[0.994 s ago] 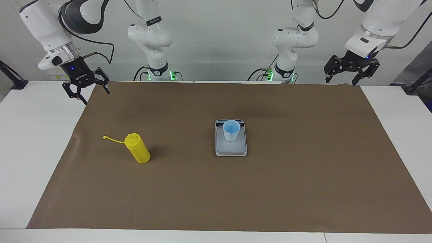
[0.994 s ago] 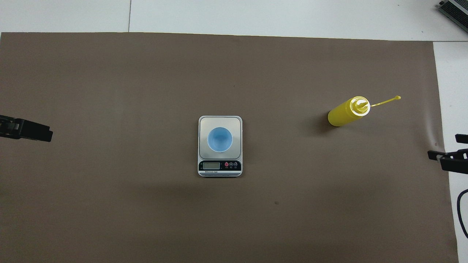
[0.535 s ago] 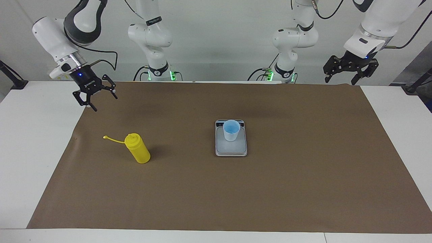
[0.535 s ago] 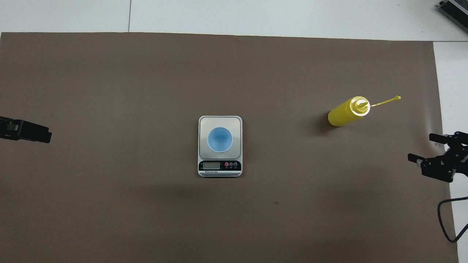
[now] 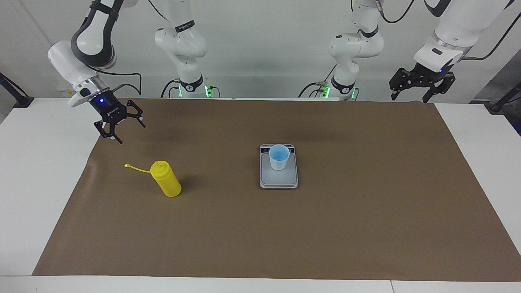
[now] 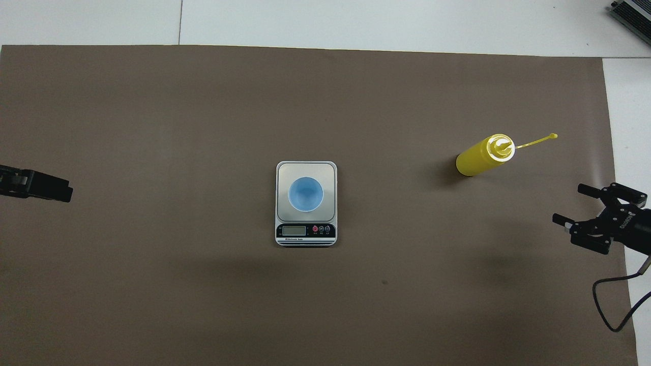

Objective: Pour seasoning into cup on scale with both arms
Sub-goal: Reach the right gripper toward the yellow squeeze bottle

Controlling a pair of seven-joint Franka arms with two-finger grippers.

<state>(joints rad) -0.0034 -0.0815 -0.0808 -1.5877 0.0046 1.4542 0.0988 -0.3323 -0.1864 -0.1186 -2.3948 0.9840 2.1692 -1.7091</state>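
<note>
The yellow seasoning bottle (image 5: 167, 185) stands upright on the brown mat toward the right arm's end, its cap strap (image 5: 136, 168) sticking out sideways; it also shows in the overhead view (image 6: 478, 157). The pale-blue cup (image 5: 279, 158) stands on the scale (image 5: 279, 181) at the mat's middle, with the cup (image 6: 305, 193) and the scale's display strip (image 6: 305, 231) also in the overhead view. My right gripper (image 5: 131, 133) is open and empty in the air over the mat's edge, apart from the bottle; it also shows in the overhead view (image 6: 567, 204). My left gripper (image 5: 409, 98) is open and empty, waiting raised over its end.
The brown mat (image 5: 366, 211) covers most of the white table (image 5: 40, 183). A black cable (image 6: 608, 305) hangs from the right arm. Only the left gripper's tip (image 6: 51, 186) shows in the overhead view.
My right gripper has come down and in over the mat's edge, closer to the bottle. The left gripper has barely shifted. Bottle, cup and scale have not moved.
</note>
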